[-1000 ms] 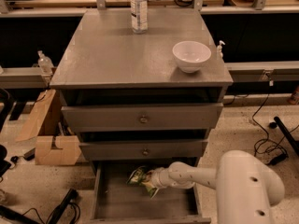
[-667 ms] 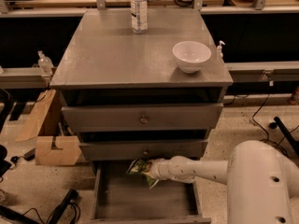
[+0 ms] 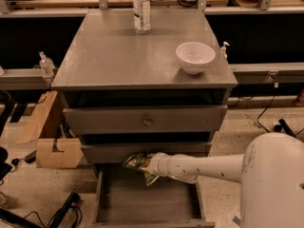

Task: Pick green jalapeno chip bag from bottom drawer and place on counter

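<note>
The green jalapeno chip bag (image 3: 137,163) hangs in my gripper (image 3: 148,164), lifted above the open bottom drawer (image 3: 147,201) and level with the front of the middle drawer. The gripper is at the end of my white arm, which reaches in from the right, and it is shut on the bag's right end. The counter (image 3: 123,56) is the grey top of the cabinet, well above the bag.
A white bowl (image 3: 194,57) stands on the counter's right side and a water bottle (image 3: 141,8) at its back. The two upper drawers (image 3: 145,121) are closed. A cardboard box (image 3: 52,144) and cables lie on the floor at left. Wooden benches run behind.
My gripper has risen with the bag, from low inside the bottom drawer up to the height of the middle drawer front, and moved slightly left.
</note>
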Controlling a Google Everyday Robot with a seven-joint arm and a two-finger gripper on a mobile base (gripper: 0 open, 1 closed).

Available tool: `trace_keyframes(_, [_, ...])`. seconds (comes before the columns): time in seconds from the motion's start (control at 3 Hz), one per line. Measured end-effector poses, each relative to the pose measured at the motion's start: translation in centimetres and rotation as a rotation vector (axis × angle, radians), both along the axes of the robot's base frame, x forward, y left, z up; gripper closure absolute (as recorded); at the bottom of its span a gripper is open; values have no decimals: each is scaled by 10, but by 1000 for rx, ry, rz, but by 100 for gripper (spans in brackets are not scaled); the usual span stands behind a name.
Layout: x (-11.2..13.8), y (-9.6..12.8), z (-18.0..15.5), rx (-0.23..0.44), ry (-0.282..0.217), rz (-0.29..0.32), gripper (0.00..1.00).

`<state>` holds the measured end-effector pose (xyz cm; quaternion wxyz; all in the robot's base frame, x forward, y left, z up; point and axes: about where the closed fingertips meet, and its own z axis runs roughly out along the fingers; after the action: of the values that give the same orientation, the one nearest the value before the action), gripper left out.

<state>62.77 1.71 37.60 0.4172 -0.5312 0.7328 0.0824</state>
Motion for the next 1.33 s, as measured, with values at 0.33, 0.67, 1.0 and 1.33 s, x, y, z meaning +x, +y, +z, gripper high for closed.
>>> trace_keyframes(0.33, [0,0,0,0,0,0,100])
trace_keyframes(0.67, [0,0,0,0,0,0,100])
trace_keyframes(1.0, [-18,28,3,-11,23,94,100])
trace_keyframes(1.33, [-39,66,0,-21,50,240,100])
